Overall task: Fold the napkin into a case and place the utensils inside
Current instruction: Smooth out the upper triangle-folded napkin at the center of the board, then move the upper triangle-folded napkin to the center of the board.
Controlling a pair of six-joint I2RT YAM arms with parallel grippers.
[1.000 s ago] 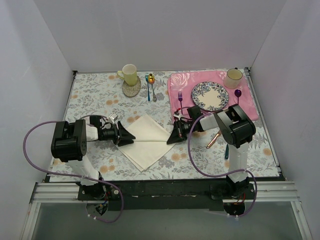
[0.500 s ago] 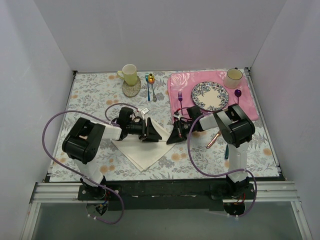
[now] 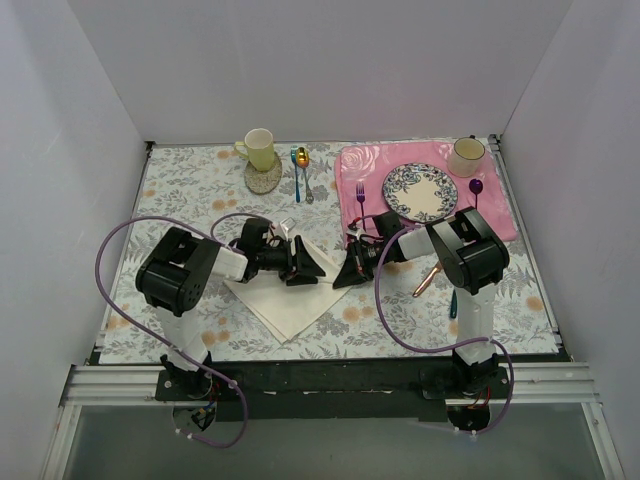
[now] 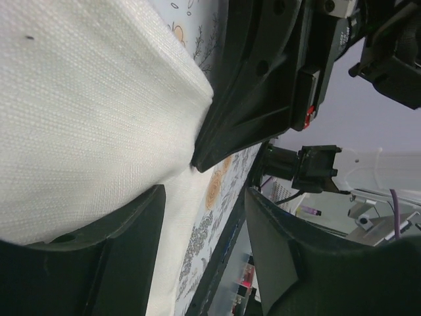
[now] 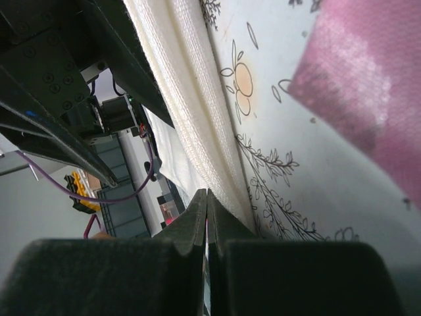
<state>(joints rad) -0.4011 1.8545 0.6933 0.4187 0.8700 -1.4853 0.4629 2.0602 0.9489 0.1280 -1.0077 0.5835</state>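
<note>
While left claw (image 3: 304, 264) gapes, right claw (image 3: 341, 275) seemingly pinches the napkin (image 3: 285, 300) corner.

Both arms are built in the same way: white tubular links and blocky black joint housings with rounded corners. On the left arm (image 3: 178, 282) a thin purple cable (image 3: 100, 268) makes a wide loop, and the right arm (image 3: 470, 258) has a purple cable of its own (image 3: 385, 325). Both bases sit on a black rail (image 3: 330, 378) at the near edge. The left gripper (image 3: 308, 265) and the right gripper (image 3: 340, 278) are matt black with wedge-shaped fingers. On the right gripper a small red part (image 4: 307, 117) shows. The body of the left gripper has small round screws (image 5: 46, 76).
</note>
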